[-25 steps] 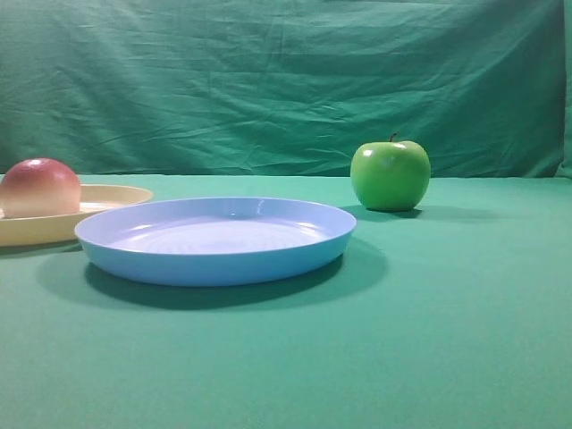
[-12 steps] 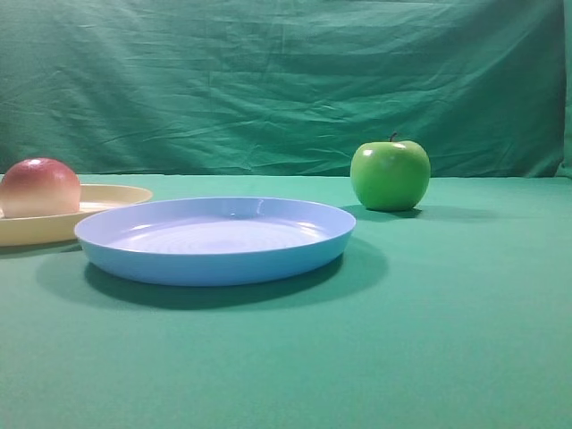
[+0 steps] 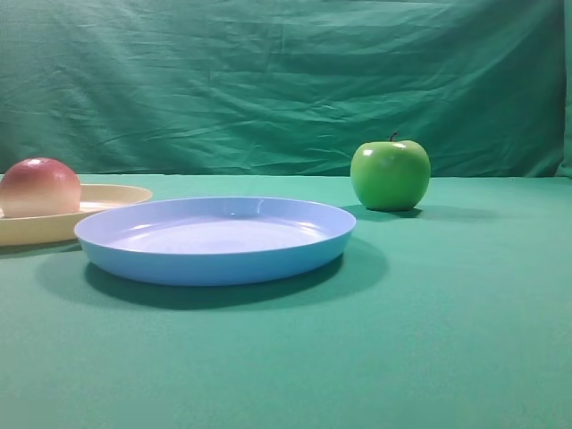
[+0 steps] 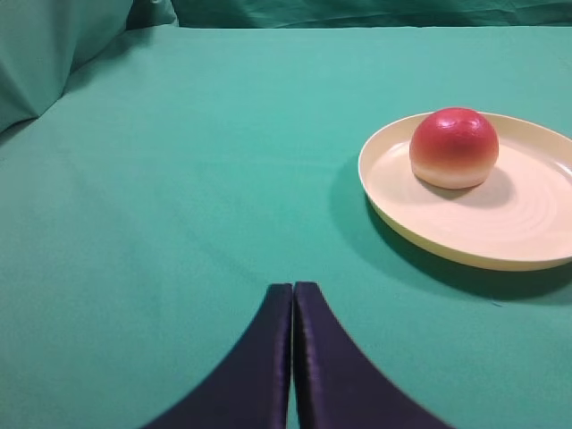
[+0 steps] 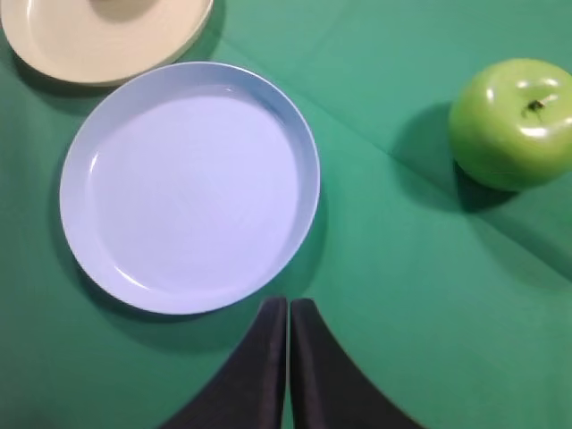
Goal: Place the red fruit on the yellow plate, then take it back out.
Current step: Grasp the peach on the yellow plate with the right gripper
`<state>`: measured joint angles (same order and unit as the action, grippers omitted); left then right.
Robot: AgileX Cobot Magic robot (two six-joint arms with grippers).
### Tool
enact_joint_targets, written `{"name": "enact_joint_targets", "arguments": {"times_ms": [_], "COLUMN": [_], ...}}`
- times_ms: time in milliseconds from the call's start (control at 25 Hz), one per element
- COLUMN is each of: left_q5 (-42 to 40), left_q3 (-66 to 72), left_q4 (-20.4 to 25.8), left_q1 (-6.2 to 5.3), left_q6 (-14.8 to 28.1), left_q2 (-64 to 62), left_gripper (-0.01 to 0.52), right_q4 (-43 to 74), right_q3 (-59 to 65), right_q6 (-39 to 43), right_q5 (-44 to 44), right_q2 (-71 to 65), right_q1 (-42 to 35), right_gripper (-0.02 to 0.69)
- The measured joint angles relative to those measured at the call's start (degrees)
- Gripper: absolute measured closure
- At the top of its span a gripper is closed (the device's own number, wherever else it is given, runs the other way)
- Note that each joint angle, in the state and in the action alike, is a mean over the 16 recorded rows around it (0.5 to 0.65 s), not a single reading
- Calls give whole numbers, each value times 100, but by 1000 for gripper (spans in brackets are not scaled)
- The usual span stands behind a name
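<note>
Right now the red fruit sits on the yellow plate, toward that plate's far rim as my left wrist camera sees it, so I judge the placing half done and the taking out the half that remains. My left pincer hangs low over the green cloth with its two dark fingers pressed together, holding nothing. From it the fruit lies ahead and off to the right — well apart, with bare cloth and the plate's near rim between us. My right pincer is pressed together too and empty, hanging above the near rim of the blue plate, with the green apple off to its right; the yellow plate only shows at the top-left corner of its view. So my left arm is the nearer one, I reckon. The fruit is round, with no long axis to line up on — I would have to spread the fingers first, then reach forward and rightward over the rim.
</note>
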<state>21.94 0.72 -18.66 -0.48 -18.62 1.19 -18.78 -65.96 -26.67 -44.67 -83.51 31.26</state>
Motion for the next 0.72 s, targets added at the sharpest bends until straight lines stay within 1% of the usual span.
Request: {"name": "enact_joint_targets", "arguments": {"times_ms": [440,720], "left_q5": [0,0], "left_q3": [0,0], "left_q4": [0,0], "left_q1": [0,0], "left_q6": [0,0], "left_q2": [0,0], "left_gripper": [514,514], "right_q4": [-723,-1153], "right_q3": [-2260,-3661], "right_q6": [-718,-1319], "right_q5": [-102,97], "right_q2": [-2227,-3529], "right_q1": [454,819], "right_gripper": [665,665]}}
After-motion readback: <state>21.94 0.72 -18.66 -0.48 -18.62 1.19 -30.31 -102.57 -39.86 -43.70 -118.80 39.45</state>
